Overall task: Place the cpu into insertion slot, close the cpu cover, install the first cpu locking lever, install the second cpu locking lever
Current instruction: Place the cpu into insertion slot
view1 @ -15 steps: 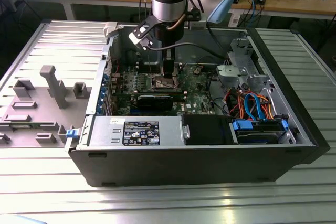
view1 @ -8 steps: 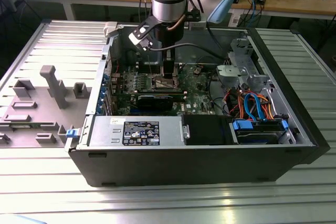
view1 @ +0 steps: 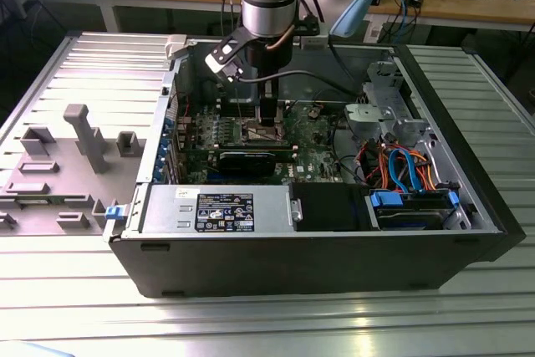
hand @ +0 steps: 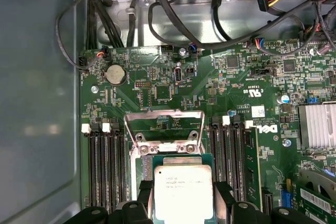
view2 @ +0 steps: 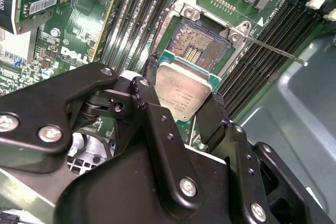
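Flat square silver-grey cpu [view2: 185, 94] in black pincer [view2: 183, 85]

cpu [view2: 184, 92] in claw [view2: 185, 80] | over insertion slot [view2: 202, 45] edge | cpu cover [hand: 164, 113] open beside slot

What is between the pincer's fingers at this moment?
The cpu, its silver top showing, gripped at opposite edges by the pincer; seen in both wrist views.

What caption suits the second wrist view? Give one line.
Gripper holding the cpu at the open insertion slot on the green board.
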Available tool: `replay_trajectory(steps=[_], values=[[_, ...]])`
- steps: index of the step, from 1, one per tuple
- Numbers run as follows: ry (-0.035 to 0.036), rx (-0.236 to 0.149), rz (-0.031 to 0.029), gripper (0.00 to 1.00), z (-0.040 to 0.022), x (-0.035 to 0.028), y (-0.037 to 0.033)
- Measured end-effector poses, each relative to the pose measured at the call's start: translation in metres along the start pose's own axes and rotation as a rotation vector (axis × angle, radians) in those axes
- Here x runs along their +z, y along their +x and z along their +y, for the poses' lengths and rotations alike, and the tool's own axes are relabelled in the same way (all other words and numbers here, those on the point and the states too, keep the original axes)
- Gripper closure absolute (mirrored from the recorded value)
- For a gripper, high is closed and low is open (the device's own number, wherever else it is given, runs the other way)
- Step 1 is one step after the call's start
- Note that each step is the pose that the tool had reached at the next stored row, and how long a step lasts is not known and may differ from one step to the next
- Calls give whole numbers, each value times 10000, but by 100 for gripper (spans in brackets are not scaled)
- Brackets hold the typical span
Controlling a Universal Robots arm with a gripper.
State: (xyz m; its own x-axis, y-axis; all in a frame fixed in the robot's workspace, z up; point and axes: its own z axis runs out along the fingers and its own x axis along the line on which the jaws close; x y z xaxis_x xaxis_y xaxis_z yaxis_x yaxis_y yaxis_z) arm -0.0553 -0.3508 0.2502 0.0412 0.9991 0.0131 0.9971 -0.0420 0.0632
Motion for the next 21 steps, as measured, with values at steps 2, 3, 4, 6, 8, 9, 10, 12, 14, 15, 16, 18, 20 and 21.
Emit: replay_trajectory(steps=[2,3,4,6,8,9,10,12,14,15,16,18,20,21], values=[[0,-1,0,45,0,7,0],[0,0,0,45,-1,11,0],[0,0,-1,45,-1,16,0],[0,-1,-1,45,-2,21,0],[0,0,0,45,-2,25,0],[0,0,0,45,-2,27,0],[0,0,0,45,-3,29,0],[0,0,0,45,-3,34,0],[0,0,0,45,-4,40,-1],[0,0,0,45,-4,43,-1],[0,0,0,45,-5,45,-1],[0,0,0,45,-6,52,-1],[0,0,0,45,-6,57,-1],[0,0,0,45,-6,59,-1]])
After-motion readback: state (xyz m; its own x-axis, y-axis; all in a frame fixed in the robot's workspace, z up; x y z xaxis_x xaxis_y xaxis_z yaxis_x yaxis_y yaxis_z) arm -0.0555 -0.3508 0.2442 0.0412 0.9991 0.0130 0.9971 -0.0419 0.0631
